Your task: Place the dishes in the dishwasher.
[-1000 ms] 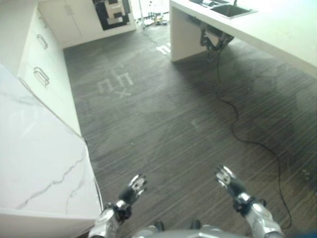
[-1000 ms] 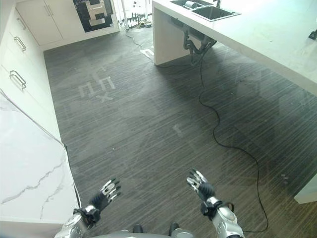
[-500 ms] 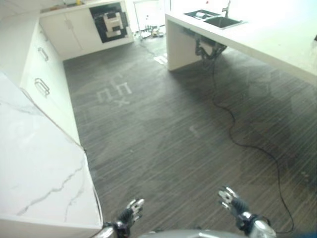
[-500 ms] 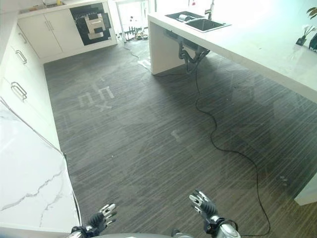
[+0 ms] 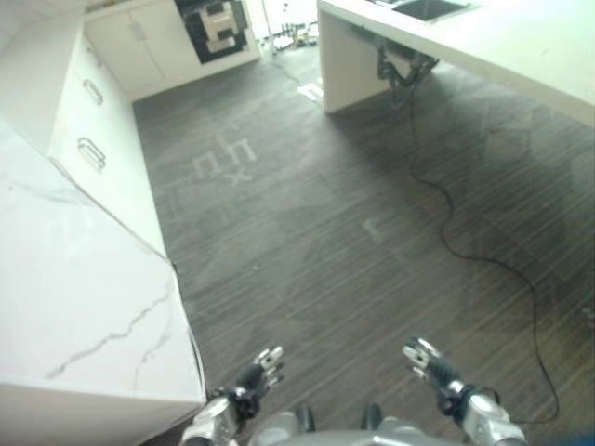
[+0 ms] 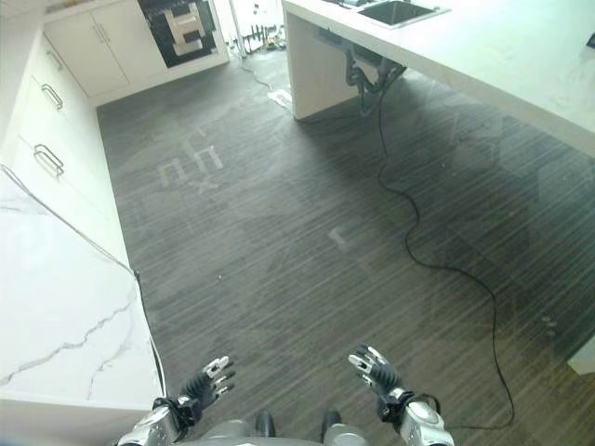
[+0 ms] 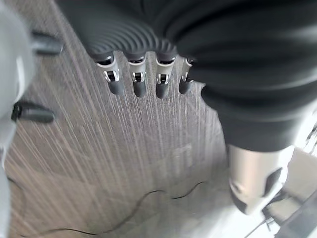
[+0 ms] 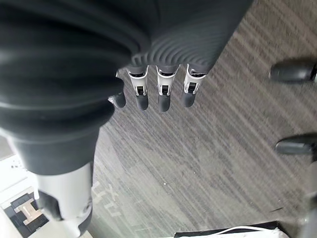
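Both my hands hang low over the dark wood-grain floor and hold nothing. My left hand (image 5: 260, 369) has straight, spread fingers (image 7: 138, 82). My right hand (image 5: 426, 360) is just as open, its fingers (image 8: 163, 94) pointing at bare floor. Far ahead, a dark open appliance bay (image 5: 216, 23) with a white rack inside sits in the back cabinets. A sink (image 6: 395, 11) is set in the far end of the island counter. I cannot make out any dishes.
A white marble counter (image 5: 65, 288) runs along my left, with handled drawers (image 5: 88, 149) beyond it. A long white island counter (image 6: 483, 56) crosses the upper right. Pale tape marks (image 5: 223, 158) lie on the floor ahead.
The camera has tilted, shifting the whole scene. Both hands stay open and empty, slightly lower than half a second ago.
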Tool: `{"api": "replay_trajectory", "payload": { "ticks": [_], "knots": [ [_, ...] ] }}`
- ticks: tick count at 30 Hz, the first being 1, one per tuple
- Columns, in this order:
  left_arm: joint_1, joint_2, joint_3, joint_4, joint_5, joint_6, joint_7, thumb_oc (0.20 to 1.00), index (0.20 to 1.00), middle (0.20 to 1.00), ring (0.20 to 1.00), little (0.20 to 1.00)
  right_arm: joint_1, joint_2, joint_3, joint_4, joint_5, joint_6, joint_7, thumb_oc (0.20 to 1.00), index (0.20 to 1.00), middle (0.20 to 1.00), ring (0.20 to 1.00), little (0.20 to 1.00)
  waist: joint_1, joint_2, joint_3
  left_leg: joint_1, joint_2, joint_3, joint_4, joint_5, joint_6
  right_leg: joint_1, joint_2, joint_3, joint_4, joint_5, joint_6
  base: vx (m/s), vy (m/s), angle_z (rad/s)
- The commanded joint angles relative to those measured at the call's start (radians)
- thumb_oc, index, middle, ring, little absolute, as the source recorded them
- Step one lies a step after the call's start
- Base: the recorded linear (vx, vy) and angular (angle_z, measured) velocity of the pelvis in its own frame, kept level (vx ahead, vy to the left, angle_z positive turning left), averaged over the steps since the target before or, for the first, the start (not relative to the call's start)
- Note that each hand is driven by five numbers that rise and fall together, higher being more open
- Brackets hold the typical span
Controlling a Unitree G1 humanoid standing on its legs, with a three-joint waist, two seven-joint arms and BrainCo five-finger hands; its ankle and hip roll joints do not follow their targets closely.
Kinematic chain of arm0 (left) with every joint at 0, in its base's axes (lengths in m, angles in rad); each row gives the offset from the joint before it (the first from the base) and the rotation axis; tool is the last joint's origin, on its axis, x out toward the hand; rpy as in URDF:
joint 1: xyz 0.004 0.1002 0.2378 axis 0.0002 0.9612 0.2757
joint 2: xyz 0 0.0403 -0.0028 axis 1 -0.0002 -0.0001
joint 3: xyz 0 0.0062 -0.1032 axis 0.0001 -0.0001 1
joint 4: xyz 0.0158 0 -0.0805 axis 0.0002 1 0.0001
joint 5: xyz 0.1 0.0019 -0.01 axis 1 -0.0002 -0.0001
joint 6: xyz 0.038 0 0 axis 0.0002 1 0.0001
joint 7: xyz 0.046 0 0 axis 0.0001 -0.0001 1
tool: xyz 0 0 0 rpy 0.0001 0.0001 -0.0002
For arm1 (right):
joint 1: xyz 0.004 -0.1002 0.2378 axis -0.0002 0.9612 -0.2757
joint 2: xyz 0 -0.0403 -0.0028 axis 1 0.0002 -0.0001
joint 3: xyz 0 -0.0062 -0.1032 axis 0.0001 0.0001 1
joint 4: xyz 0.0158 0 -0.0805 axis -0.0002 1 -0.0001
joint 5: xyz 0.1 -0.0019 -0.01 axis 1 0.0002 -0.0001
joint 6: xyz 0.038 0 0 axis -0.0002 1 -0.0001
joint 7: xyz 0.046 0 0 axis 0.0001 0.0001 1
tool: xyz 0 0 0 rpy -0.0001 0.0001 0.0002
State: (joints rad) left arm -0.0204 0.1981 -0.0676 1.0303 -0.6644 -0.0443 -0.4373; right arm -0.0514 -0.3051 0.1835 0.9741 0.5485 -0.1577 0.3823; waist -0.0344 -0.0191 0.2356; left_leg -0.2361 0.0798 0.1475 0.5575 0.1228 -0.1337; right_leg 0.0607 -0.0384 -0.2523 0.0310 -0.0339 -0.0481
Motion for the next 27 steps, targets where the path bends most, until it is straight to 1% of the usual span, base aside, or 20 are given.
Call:
{"api": "replay_trajectory", "payload": {
  "ticks": [1, 2, 3, 7, 8, 10, 11, 12, 13, 14, 17, 18, 19, 20, 21, 22, 23, 24, 26, 27],
  "knots": [
    [-0.037, 0.002, -0.033, -0.057, -0.043, -0.039, -0.045, 1.0, 1.0, 1.0, 1.0, 1.0, -0.016, -0.047, 0.014, -0.026, -0.015, -0.023, 0.034, 1.0, 1.0, 1.0, 1.0, 1.0, 0.012, 0.015, 0.034, 0.028, -0.02, 0.015, -0.074, -0.152, 0.082, 0.075, 0.012, 0.059, 0.056, -0.121, 0.041, 0.29, 0.023, -0.11],
    [-0.029, 0.004, -0.028, -0.064, -0.042, -0.042, -0.05, 1.0, 1.0, 1.0, 1.0, 1.0, -0.017, -0.049, 0.014, -0.028, -0.019, -0.024, 0.038, 1.0, 1.0, 1.0, 1.0, 1.0, 0.023, 0.022, 0.038, 0.012, -0.018, 0.014, -0.129, -0.115, 0.072, 0.085, 0.023, 0.063, 0.057, -0.13, 0.04, 0.48, 0.103, -0.23],
    [-0.016, 0.007, -0.023, -0.073, -0.03, -0.046, -0.054, 1.0, 1.0, 1.0, 1.0, 1.0, -0.013, -0.055, 0.02, -0.048, -0.013, -0.015, 0.031, 1.0, 1.0, 1.0, 1.0, 1.0, 0.043, 0.037, 0.046, -0.021, 0.001, 0.008, -0.238, -0.036, 0.05, 0.114, 0.044, 0.064, 0.052, -0.146, 0.036, 0.45, 0.11, -0.38],
    [0.003, 0.008, -0.023, -0.081, -0.03, -0.05, -0.058, 1.0, 1.0, 1.0, 1.0, 1.0, -0.001, -0.062, 0.034, -0.077, 0.015, -0.005, 0.008, 1.0, 1.0, 1.0, 1.0, 1.0, 0.07, 0.054, 0.055, -0.067, 0.048, 0.021, -0.384, 0.049, 0.024, 0.172, 0.055, 0.059, 0.043, -0.175, 0.033, 0.45, 0.178, -0.25],
    [0.01, 0.009, -0.021, -0.086, -0.035, -0.047, -0.062, 1.0, 1.0, 1.0, 1.0, 1.0, 0.003, -0.062, 0.034, -0.086, 0.014, -0.002, 0.005, 1.0, 1.0, 1.0, 1.0, 1.0, 0.069, 0.058, 0.056, -0.061, 0.064, 0.036, -0.398, 0.053, 0.022, 0.184, 0.051, 0.052, 0.055, -0.191, 0.035, 0.49, 0.238, 0.0],
    [0.016, 0.011, -0.016, -0.089, -0.026, -0.043, -0.071, 1.0, 1.0, 1.0, 1.0, 1.0, 0.008, -0.058, 0.024, -0.09, 0.001, 0.0, 0.009, 1.0, 1.0, 1.0, 1.0, 1.0, 0.058, 0.045, 0.046, -0.015, 0.061, 0.087, -0.427, -0.002, 0.031, 0.209, 0.025, 0.035, 0.082, -0.232, 0.053, 0.5, 0.281, -0.07],
    [0.02, 0.013, -0.013, -0.088, -0.002, -0.041, -0.077, 1.0, 1.0, 1.0, 1.0, 1.0, 0.007, -0.053, 0.02, -0.084, -0.004, -0.001, 0.005, 1.0, 1.0, 1.0, 1.0, 1.0, 0.064, 0.039, 0.034, 0.0, 0.045, 0.085, -0.433, -0.028, 0.047, 0.225, 0.015, 0.043, 0.1, -0.258, 0.065, 0.55, 0.404, 0.04],
    [0.026, 0.015, -0.007, -0.084, 0.02, -0.048, -0.076, 1.0, 1.0, 1.0, 1.0, 1.0, 0.01, -0.048, 0.006, -0.074, -0.003, -0.005, 0.008, 1.0, 1.0, 1.0, 1.0, 1.0, 0.08, 0.04, 0.017, 0.001, 0.019, 0.066, -0.426, -0.053, 0.08, 0.239, 0.015, 0.066, 0.121, -0.263, 0.076, 0.55, 0.413, 0.25],
    [0.024, 0.022, -0.011, -0.076, 0.021, -0.055, -0.082, 1.0, 1.0, 1.0, 1.0, 1.0, 0.009, -0.047, -0.001, -0.066, 0.002, -0.01, 0.013, 1.0, 1.0, 1.0, 1.0, 1.0, 0.082, 0.034, 0.005, 0.013, 0.003, 0.071, -0.432, -0.068, 0.095, 0.253, 0.011, 0.069, 0.134, -0.265, 0.083, 0.46, 0.397, -0.06],
    [0.017, 0.031, -0.02, -0.08, 0.015, -0.055, -0.084, 1.0, 1.0, 1.0, 1.0, 1.0, 0.011, -0.044, -0.008, -0.07, 0.001, -0.015, 0.011, 1.0, 1.0, 1.0, 1.0, 1.0, 0.077, 0.029, -0.009, 0.033, -0.021, 0.078, -0.447, -0.086, 0.117, 0.249, -0.003, 0.075, 0.182, -0.236, 0.102, 0.36, 0.37, -0.19],
    [-0.003, 0.053, -0.054, -0.102, 0.005, -0.067, -0.07, 1.0, 1.0, 1.0, 1.0, 1.0, 0.022, -0.034, -0.023, -0.103, -0.008, -0.017, -0.004, 1.0, 1.0, 1.0, 1.0, 1.0, 0.055, 0.024, -0.029, 0.092, -0.087, 0.075, -0.505, -0.118, 0.183, 0.166, -0.039, 0.11, 0.436, -0.046, 0.188, 0.33, 0.401, -0.33],
    [-0.014, 0.065, -0.069, -0.115, 0.006, -0.071, -0.056, 1.0, 1.0, 1.0, 1.0, 1.0, 0.028, -0.024, -0.02, -0.128, 0.0, -0.015, -0.02, 1.0, 1.0, 1.0, 1.0, 1.0, 0.049, 0.033, -0.032, 0.115, -0.107, 0.063, -0.519, -0.134, 0.21, 0.098, -0.032, 0.13, 0.632, 0.057, 0.235, 0.3, 0.318, -0.18],
    [-0.022, 0.072, -0.075, -0.124, 0.005, -0.07, -0.041, 1.0, 1.0, 1.0, 1.0, 1.0, 0.033, -0.02, -0.012, -0.142, 0.007, -0.017, -0.028, 1.0, 1.0, 1.0, 1.0, 1.0, 0.043, 0.044, -0.029, 0.135, -0.114, 0.052, -0.526, -0.148, 0.225, 0.033, -0.027, 0.128, 0.756, 0.092, 0.242, 0.34, 0.32, 0.07],
    [-0.029, 0.075, -0.081, -0.131, -0.005, -0.066, -0.021, 1.0, 1.0, 1.0, 1.0, 1.0, 0.033, -0.02, -0.005, -0.145, 0.01, -0.018, -0.027, 1.0, 1.0, 1.0, 1.0, 1.0, 0.039, 0.056, -0.023, 0.155, -0.115, 0.043, -0.53, -0.157, 0.233, -0.022, -0.04, 0.115, 0.829, 0.095, 0.226, 0.36, 0.248, 0.31],
    [-0.034, 0.071, -0.086, -0.13, -0.022, -0.072, -0.007, 1.0, 1.0, 1.0, 1.0, 1.0, 0.027, -0.02, 0.006, -0.141, 0.01, -0.024, -0.027, 1.0, 1.0, 1.0, 1.0, 1.0, 0.028, 0.064, -0.012, 0.183, -0.121, 0.035, -0.527, -0.174, 0.241, -0.081, -0.035, 0.096, 0.836, 0.056, 0.201, 0.36, 0.17, 0.45],
    [-0.036, 0.069, -0.085, -0.128, -0.031, -0.075, -0.01, 1.0, 1.0, 1.0, 1.0, 1.0, 0.025, -0.019, 0.011, -0.139, 0.01, -0.026, -0.027, 1.0, 1.0, 1.0, 1.0, 1.0, 0.018, 0.065, -0.005, 0.203, -0.126, 0.029, -0.527, -0.182, 0.244, -0.11, -0.021, 0.083, 0.808, 0.029, 0.19, 0.45, 0.076, 0.37],
    [-0.036, 0.07, -0.077, -0.136, -0.027, -0.07, -0.022, 1.0, 1.0, 1.0, 1.0, 1.0, 0.029, -0.019, 0.018, -0.159, 0.01, -0.019, -0.04, 1.0, 1.0, 1.0, 1.0, 1.0, -0.012, 0.069, 0.013, 0.257, -0.134, 0.004, -0.535, -0.197, 0.241, -0.186, 0.008, 0.064, 0.699, -0.026, 0.159, 0.51, -0.03, 0.32],
    [-0.047, 0.075, -0.073, -0.138, -0.01, -0.06, -0.03, 1.0, 1.0, 1.0, 1.0, 1.0, 0.039, -0.024, 0.012, -0.177, 0.014, -0.012, -0.049, 1.0, 1.0, 1.0, 1.0, 1.0, -0.043, 0.06, 0.028, 0.3, -0.146, -0.027, -0.538, -0.223, 0.238, -0.228, 0.003, 0.053, 0.54, -0.039, 0.141, 0.53, -0.084, 0.33],
    [-0.058, 0.078, -0.073, -0.136, 0.009, -0.05, -0.034, 1.0, 1.0, 1.0, 1.0, 1.0, 0.051, -0.035, 0.004, -0.193, 0.025, 0.004, -0.047, 1.0, 1.0, 1.0, 1.0, 1.0, -0.075, 0.043, 0.036, 0.353, -0.158, -0.05, -0.542, -0.267, 0.231, -0.274, -0.028, 0.037, 0.322, 0.012, 0.149, 0.61, -0.14, 1.16],
    [-0.053, 0.072, -0.083, -0.127, 0.013, -0.063, -0.029, 1.0, 1.0, 1.0, 1.0, 1.0, 0.06, -0.044, -0.021, -0.185, 0.009, 0.008, -0.019, 1.0, 1.0, 1.0, 1.0, 1.0, -0.101, 0.029, 0.044, 0.434, -0.165, -0.081, -0.537, -0.344, 0.225, -0.347, -0.069, 0.026, 0.214, 0.092, 0.182, 0.69, -0.149, 1.12]
  ]
}}
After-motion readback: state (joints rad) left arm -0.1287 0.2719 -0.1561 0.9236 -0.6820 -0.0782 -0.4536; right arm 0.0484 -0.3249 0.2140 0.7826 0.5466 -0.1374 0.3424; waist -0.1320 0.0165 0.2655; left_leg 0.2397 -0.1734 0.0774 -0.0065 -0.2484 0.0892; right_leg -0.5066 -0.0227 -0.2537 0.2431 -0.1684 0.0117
